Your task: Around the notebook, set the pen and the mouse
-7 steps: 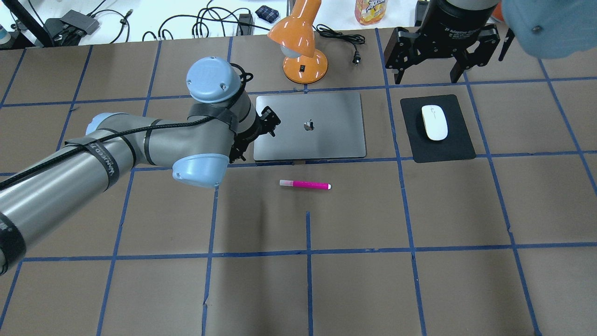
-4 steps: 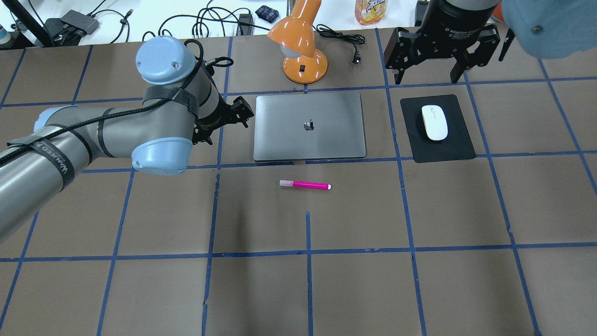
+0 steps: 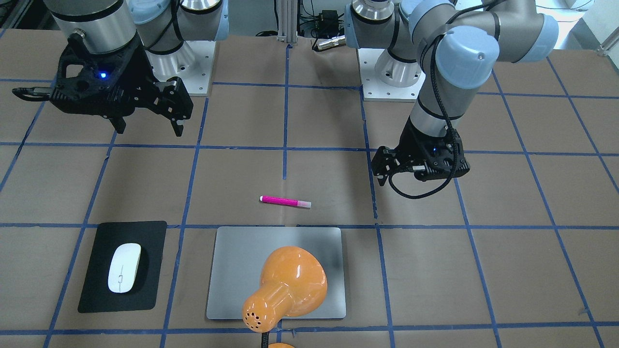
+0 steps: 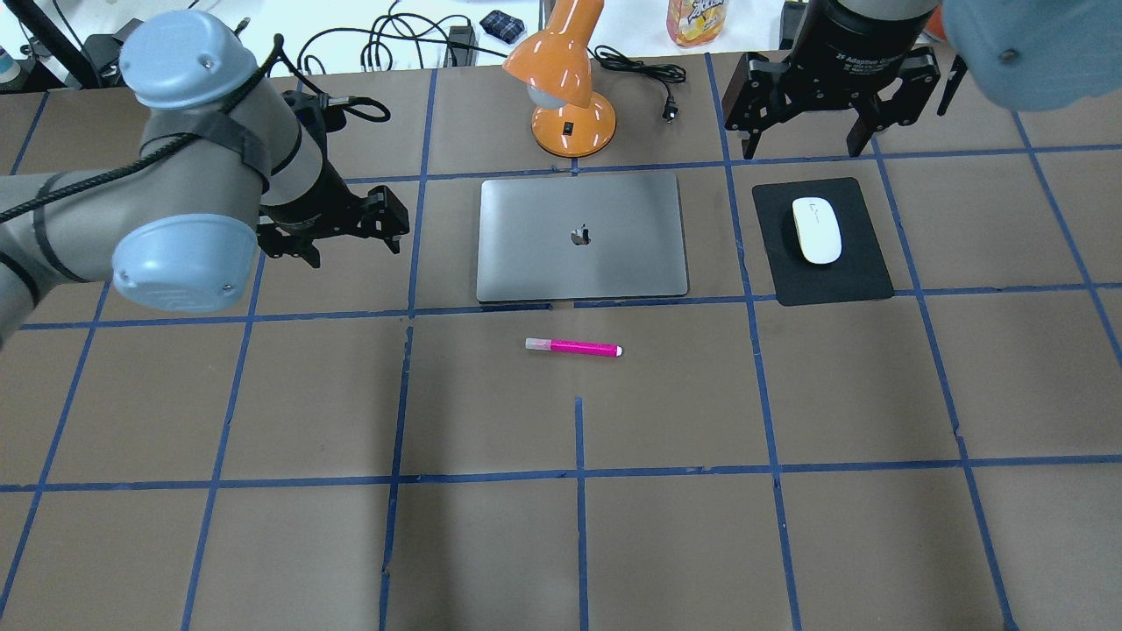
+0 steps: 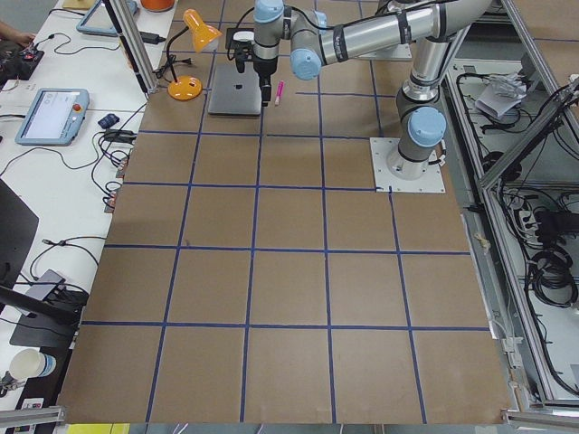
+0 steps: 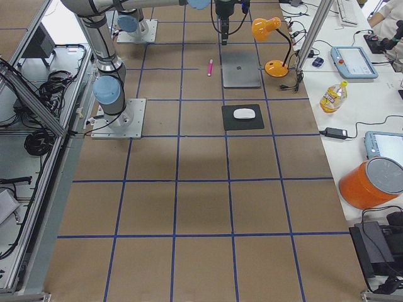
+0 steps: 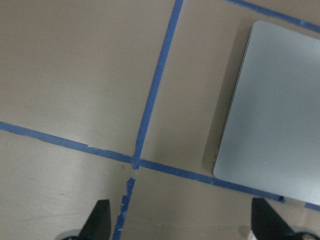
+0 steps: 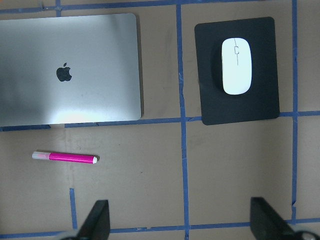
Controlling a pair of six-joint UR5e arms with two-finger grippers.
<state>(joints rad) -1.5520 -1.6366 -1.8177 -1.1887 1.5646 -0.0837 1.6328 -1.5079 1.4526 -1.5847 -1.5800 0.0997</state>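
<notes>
The pen [image 4: 573, 348] lies on the worktop [image 4: 263, 394] just before the notebook [image 4: 580, 267]. The mouse [image 4: 816, 230] sits on a black mat [image 4: 789, 282] beside it, with an orange lamp [image 4: 570, 105] behind. The left claw [image 7: 182, 222] and right claw [image 8: 181, 222] hang spread and empty.

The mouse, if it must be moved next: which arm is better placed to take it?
Probably the right. The mouse lies on the black mat, right of the notebook, and the open right gripper hovers just beyond it. The left gripper is on the notebook's left side.
</notes>
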